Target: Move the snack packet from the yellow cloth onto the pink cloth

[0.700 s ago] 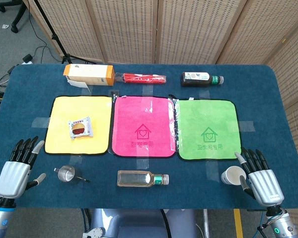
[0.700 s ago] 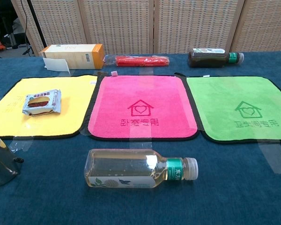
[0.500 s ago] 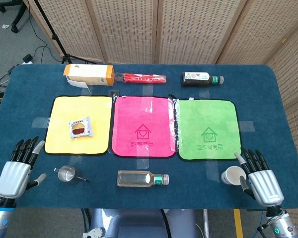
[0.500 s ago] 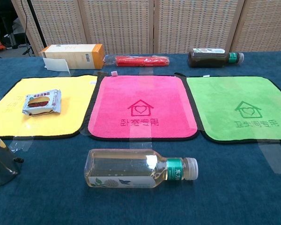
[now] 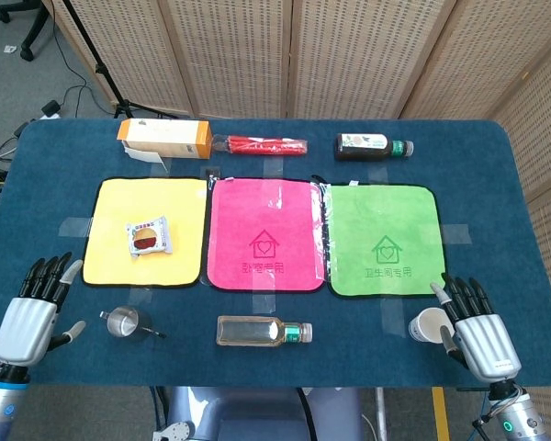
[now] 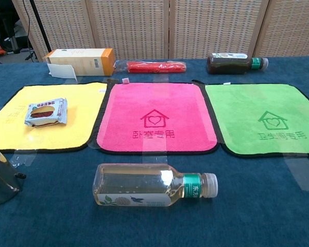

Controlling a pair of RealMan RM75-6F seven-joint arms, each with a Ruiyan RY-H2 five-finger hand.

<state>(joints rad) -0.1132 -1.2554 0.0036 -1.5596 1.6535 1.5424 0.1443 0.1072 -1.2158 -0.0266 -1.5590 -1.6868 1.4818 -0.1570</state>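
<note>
Wicker screens (image 5: 285,55) stand behind the blue-covered table (image 5: 257,367) bearing three cloths.

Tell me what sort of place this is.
Probably a lab or test room staged for robot trials, not a home: cloths taped flat to a blue table, folding screens behind it, and a stand with cables on the floor.

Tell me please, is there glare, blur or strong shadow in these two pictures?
Head view: even light, sharp, only soft shadows; the clear tape between the cloths shines white. Chest view: also sharp; a bright highlight sits on the clear bottle, and tape patches on the table reflect pale light. The snack packet stays readable as a packet, though its print is too small to read.
</note>
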